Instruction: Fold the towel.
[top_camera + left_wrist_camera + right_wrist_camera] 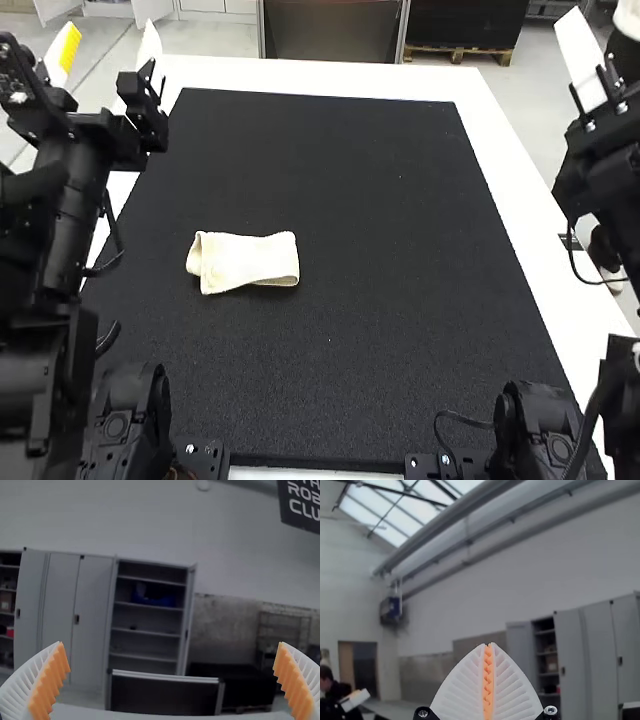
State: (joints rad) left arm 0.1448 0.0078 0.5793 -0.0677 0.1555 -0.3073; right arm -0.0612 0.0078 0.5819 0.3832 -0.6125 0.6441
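Orange pads (50,682) stood wide apart on the left claw (171,643), which was released and held nothing. The right claw (488,644) was clenched on itself, its two sides meeting along the middle with no cloth between them. The left arm (72,200) and right arm (605,180) held both claws up toward opposite sides of the worktop (532,232), a placement that likely served to keep them clear of the work and leave the cloth undisturbed.

Between the arms, nearer the left one, the cream towel (245,264) lay on a black mat (400,290), folded into a short, compact band. Its layers curled into a soft loop at the end toward the left arm, and the edge nearest the arm bases ran slightly uneven. The mat's dark, flat surface probably gave the pale fabric a steady bed and made its outline easy to pick out.

The small bundle suggested more than one fold, though the number of layers could not be told. The job looked finished or nearly so; any further move would have called for a light press on the raised end, since a careless pinch could have pulled the layers loose.
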